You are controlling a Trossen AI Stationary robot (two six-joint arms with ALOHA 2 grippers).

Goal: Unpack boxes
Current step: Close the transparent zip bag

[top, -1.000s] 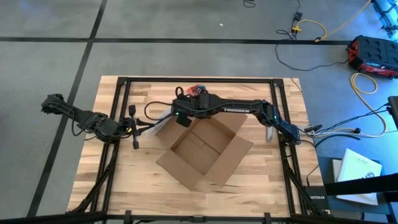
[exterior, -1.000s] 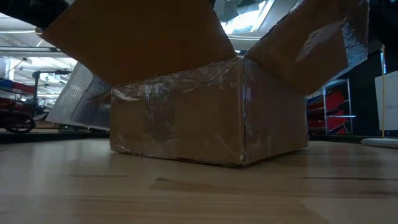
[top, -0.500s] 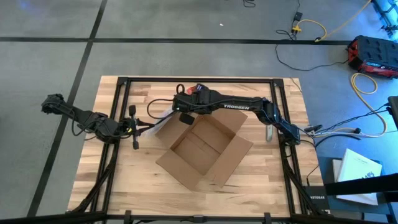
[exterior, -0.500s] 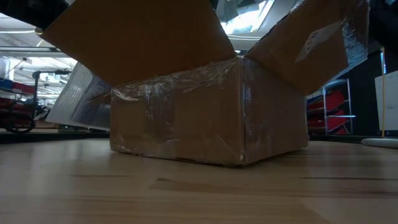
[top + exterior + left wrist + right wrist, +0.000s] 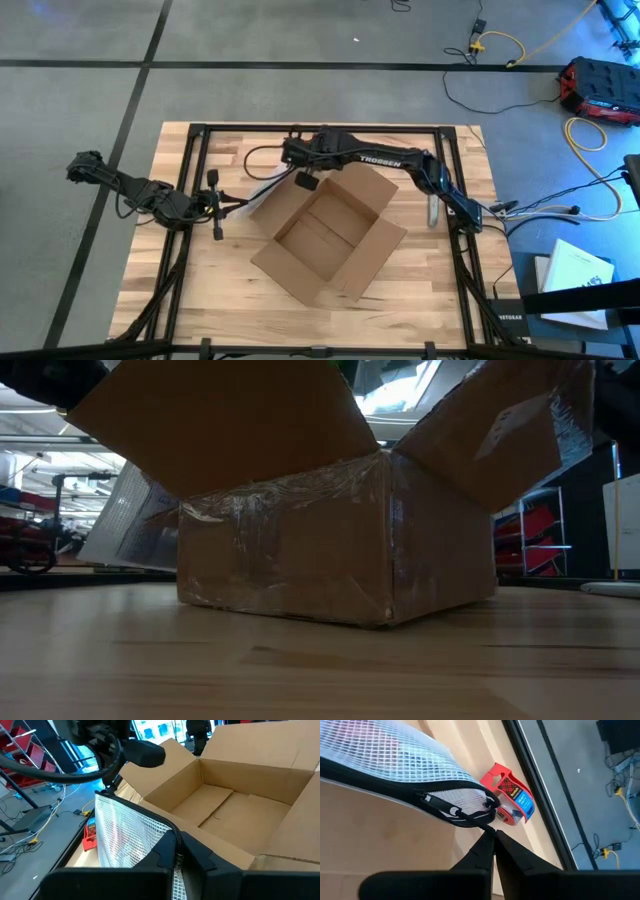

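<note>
Pincers first: from the overhead camera I saw the left pincer [image 5: 245, 200] reaching in from the table's nine o'clock side, its tips at the edge of a clear mesh bag [image 5: 265, 186]. The right pincer [image 5: 303, 182] hung over the box's eleven o'clock corner, its arm stretched across from three o'clock. The cardboard box [image 5: 330, 235] sat near the middle of the wooden table [image 5: 200, 290], turned diagonally, all flaps spread and nothing visible inside.

At table height the box [image 5: 300, 540] filled my screen, with shiny tape wrinkled along its top edge and two flaps fanned upward. The mesh bag [image 5: 120, 510] leaned behind it toward nine o'clock. I could see neither pincer there.

Through the left wrist camera, the left pincer [image 5: 175, 837] was clamped closed on the bag's [image 5: 125, 835] dark-trimmed rim, with the box [image 5: 235, 805] just beyond it. A red object [image 5: 90, 832] lay on the table past the bag.

Through the right wrist camera, the right pincer [image 5: 494, 834] was pinched closed on the zip pull at the end of the bag [image 5: 395, 755]. A red tape dispenser [image 5: 512, 800] lay on the tabletop beyond it, near the table's edge.
</note>
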